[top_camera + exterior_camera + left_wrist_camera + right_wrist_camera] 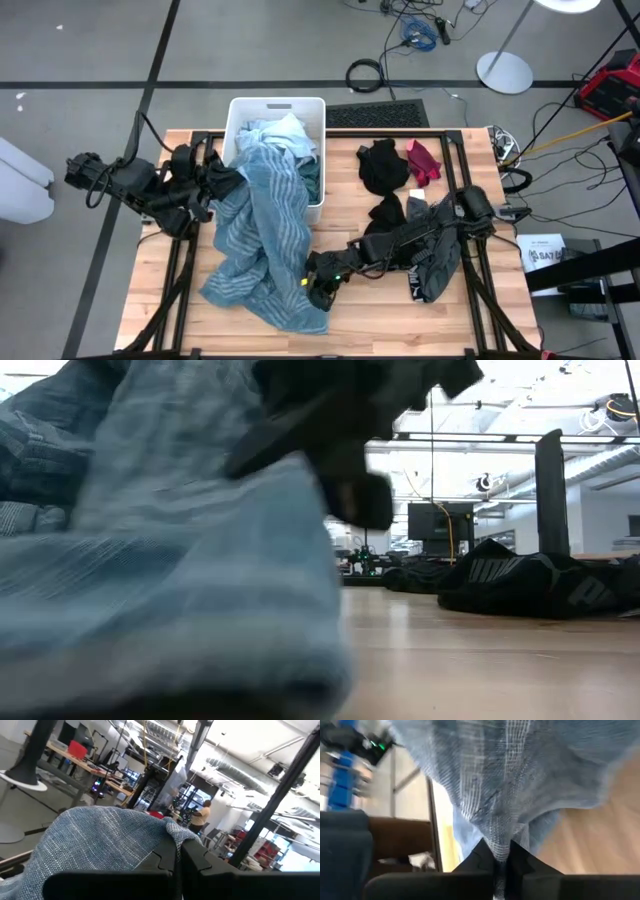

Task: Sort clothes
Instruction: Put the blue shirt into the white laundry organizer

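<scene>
Wooden tabletop (400, 300) is carrying everything; you are pinching the teal striped cloth (262, 225) at both ends. Your right gripper (318, 290), shut, is gripping its end far from the white bin (243, 112); your left gripper (234, 180), shut beside the bin, is holding the other, its length running between.

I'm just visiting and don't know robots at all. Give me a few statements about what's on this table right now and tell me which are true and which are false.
1. Both grippers are pinching the same blue striped cloth. True: the left gripper holds it near the white bin, the right gripper near its lower edge.
2. The white bin is empty. False: light blue fabric fills it.
3. The magenta garment lies on the wooden table, beside a black garment. True.
4. The striped cloth lies wholly on the table. False: it trails out over the bin's edge.
5. The right gripper is open. False: it is shut on the cloth.
</scene>
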